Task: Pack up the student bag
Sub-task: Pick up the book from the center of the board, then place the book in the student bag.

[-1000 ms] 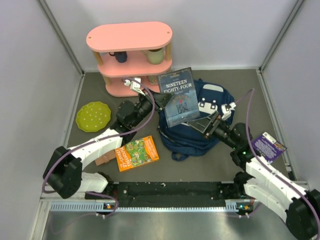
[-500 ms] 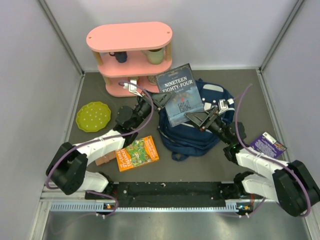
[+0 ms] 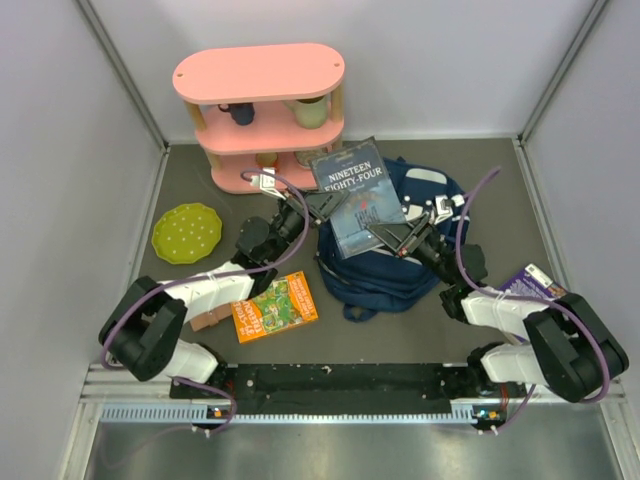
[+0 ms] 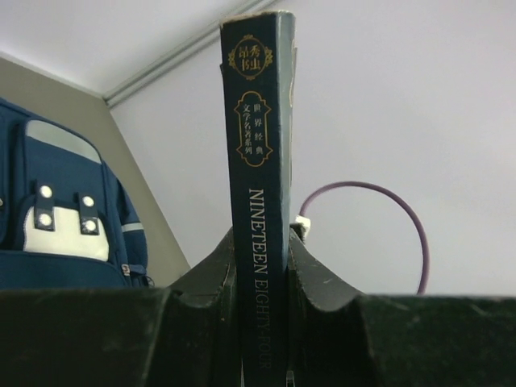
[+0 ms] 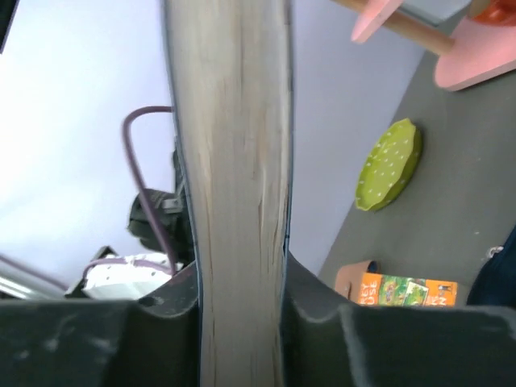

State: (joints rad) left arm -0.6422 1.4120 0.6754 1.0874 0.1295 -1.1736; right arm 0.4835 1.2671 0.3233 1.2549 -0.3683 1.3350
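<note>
I am pinching the dark book (image 3: 357, 192) from both sides: my left gripper (image 4: 262, 242) is clamping its spine and my right gripper (image 5: 239, 270) is squeezing its page edge. I am holding it tilted over the backpack (image 3: 388, 286), which is lying on the table (image 3: 480, 170) right of centre, near the pink shelf (image 3: 258, 85).

We see a pink shelf (image 3: 258, 72) at the back of the table (image 3: 180, 180), with a dark blue cup (image 3: 240, 112) and a pale green cup (image 3: 309, 111) on its middle level. A green dotted plate (image 3: 186, 232) lies front-left of it. An orange picture book (image 3: 275, 307) lies nearer us, and a purple packet (image 3: 533, 285) far right.
</note>
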